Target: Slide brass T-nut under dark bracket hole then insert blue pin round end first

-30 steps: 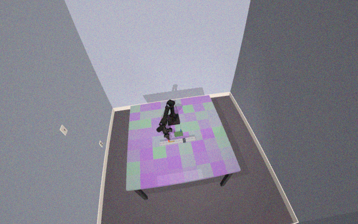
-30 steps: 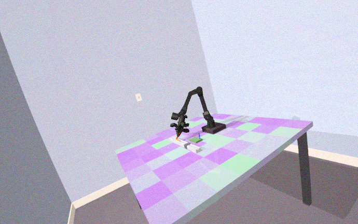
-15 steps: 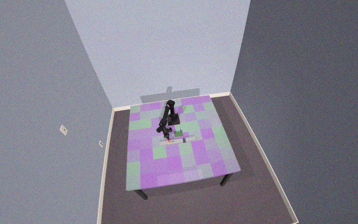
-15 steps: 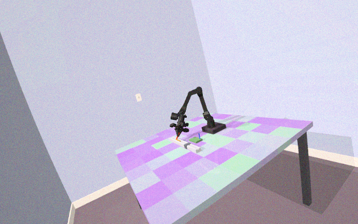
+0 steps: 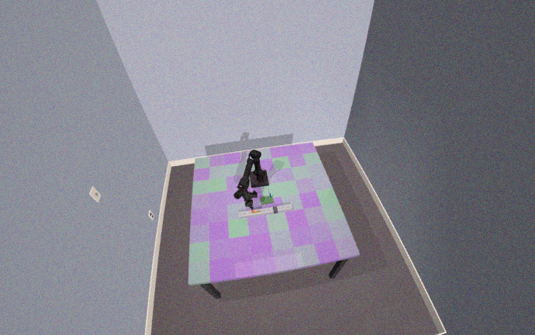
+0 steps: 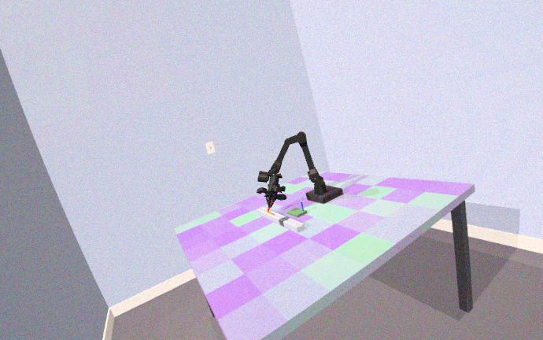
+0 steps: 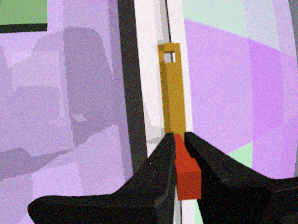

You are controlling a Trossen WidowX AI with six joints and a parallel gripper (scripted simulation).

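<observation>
gripping one orange handle (image 6: 268, 208) (image 7: 188, 175), your one gripper (image 5: 251, 208) (image 6: 270, 206) (image 7: 178, 139) has one brass nut (image 5: 256, 212) (image 6: 271, 213) (image 7: 174, 92) at the slot of one rail (image 5: 244, 215) (image 6: 297, 227) (image 7: 150, 75); you have one bracket (image 5: 274, 209) (image 6: 283, 220), one pin (image 5: 270, 195) (image 6: 302, 206), one tray (image 5: 267, 200) (image 6: 297, 212) (image 7: 22, 14).
</observation>
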